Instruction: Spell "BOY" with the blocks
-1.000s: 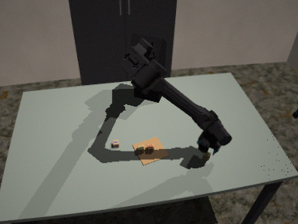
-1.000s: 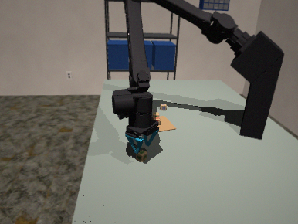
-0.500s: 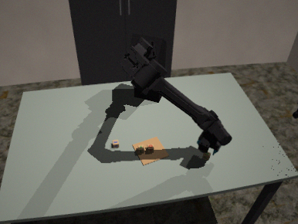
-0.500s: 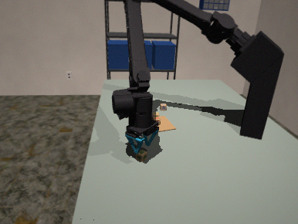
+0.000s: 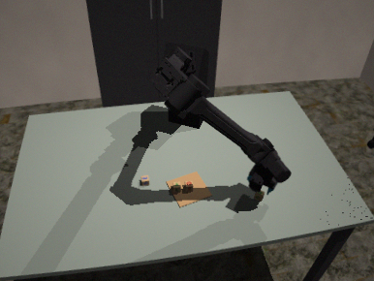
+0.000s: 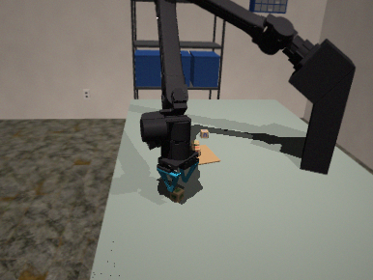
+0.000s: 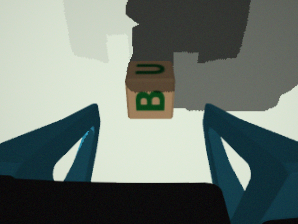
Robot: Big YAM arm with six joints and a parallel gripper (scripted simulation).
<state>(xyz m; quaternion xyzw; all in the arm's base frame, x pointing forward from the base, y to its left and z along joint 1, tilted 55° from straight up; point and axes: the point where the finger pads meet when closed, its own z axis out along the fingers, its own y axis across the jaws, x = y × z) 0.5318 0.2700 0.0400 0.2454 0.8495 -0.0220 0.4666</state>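
Relative to the mat [image 5: 199, 196]: a spare block [image 5: 144, 180] lies off its left edge, two blocks [image 5: 182, 187] sit on it, and the B block [image 7: 150, 90] rests on the tabletop [image 5: 73, 145] well to its right. The gripper [image 7: 152, 145] hangs above it, jaws apart and empty. An off-centre closing could tip or twist the block, hiding its B. The arm stretches from its base down to that spot, wrist pointing down.

Above a small wooden block [image 6: 177, 194] resting on the pale table [image 6: 271, 217], the gripper [image 6: 175, 180] is held with its blue fingers parted and nothing between them, while an orange mat [image 6: 211, 155] and another block [image 6: 205, 133] are seen farther back.
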